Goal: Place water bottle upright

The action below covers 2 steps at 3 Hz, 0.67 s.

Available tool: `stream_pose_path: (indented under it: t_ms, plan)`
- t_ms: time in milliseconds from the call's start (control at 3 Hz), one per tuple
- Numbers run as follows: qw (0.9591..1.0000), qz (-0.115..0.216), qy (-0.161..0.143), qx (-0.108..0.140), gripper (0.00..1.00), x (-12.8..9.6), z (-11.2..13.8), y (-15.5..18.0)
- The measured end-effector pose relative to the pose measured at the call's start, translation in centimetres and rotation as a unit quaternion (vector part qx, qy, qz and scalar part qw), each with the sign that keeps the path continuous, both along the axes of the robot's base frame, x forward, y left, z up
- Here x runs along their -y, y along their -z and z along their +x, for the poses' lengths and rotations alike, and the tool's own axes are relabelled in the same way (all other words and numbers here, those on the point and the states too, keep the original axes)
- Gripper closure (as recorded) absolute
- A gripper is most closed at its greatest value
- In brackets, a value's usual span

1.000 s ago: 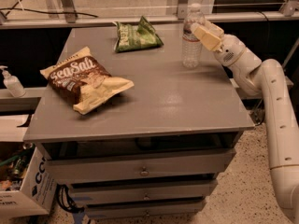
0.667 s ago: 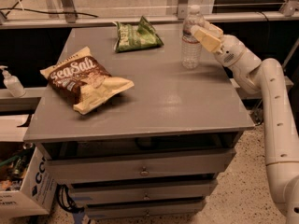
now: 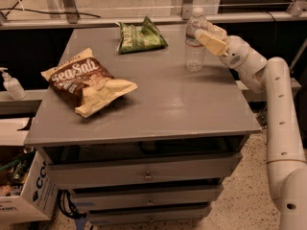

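Water bottle (image 3: 194, 47) stands upright at 1 o'clock on the drawer cabinet top (image 3: 192, 109), near the back-right corner; label unreadable. Gripper (image 3: 205, 34) is at the bottle's upper half from 3 o'clock; cannot tell if it clamps. Green chip bag (image 3: 140, 35) at 12. "Sea Salt" chip bag (image 3: 86, 83) at 9. Open surface centre to 5.

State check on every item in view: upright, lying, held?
Clear ribbed plastic water bottle, upright on the grey table.
Claw, at the bottle's upper part.
Brown sea-salt chip bag, lying flat.
Green chip bag, lying flat.
White pump dispenser bottle, upright.
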<state>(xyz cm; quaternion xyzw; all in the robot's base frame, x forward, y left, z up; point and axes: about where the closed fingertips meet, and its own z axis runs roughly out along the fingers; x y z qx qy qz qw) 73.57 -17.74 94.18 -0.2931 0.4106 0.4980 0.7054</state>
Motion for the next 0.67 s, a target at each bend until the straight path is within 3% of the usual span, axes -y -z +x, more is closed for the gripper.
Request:
stream_pose_path:
  t_ms: [667]
  plan:
    - [0.9995,-0.013,-0.026,-0.01,0.53,-0.61,0.03,0.34]
